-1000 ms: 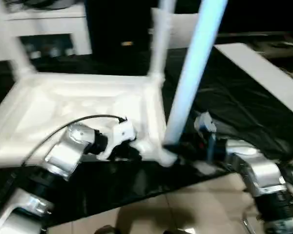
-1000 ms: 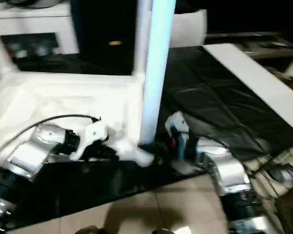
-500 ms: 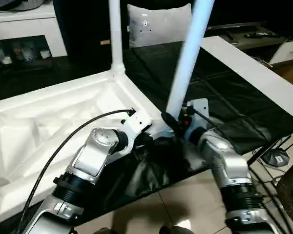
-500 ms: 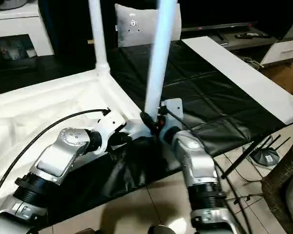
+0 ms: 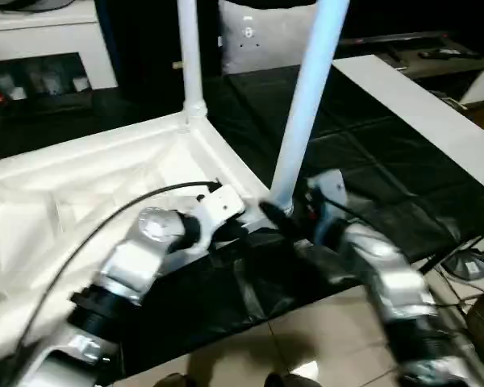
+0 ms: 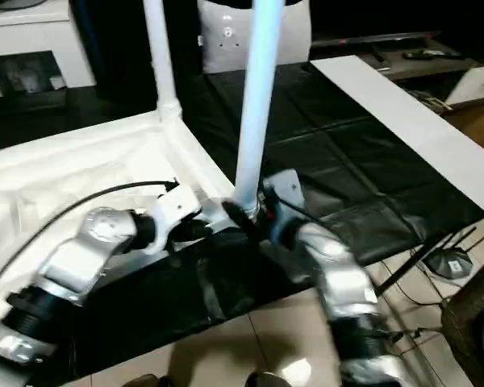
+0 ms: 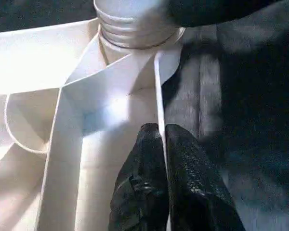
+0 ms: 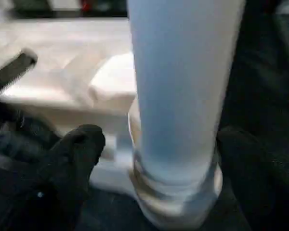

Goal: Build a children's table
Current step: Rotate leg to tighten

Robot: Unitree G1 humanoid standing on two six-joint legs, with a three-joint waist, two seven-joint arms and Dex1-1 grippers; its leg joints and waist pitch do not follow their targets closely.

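Your left gripper (image 7: 161, 168) pinches the tabletop rim (image 7: 159, 91); right gripper (image 8: 149, 159), jaws spread, straddles the leg (image 8: 180, 86); cross-threading could jam it in its socket.

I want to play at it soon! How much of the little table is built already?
Done: two legs stand in the far corners of the upside-down table top. In hand: a third leg sits in the near corner socket; the right gripper straddles its base while the left gripper pinches the top's rim. Left: seating it fully; more legs aren't visible.
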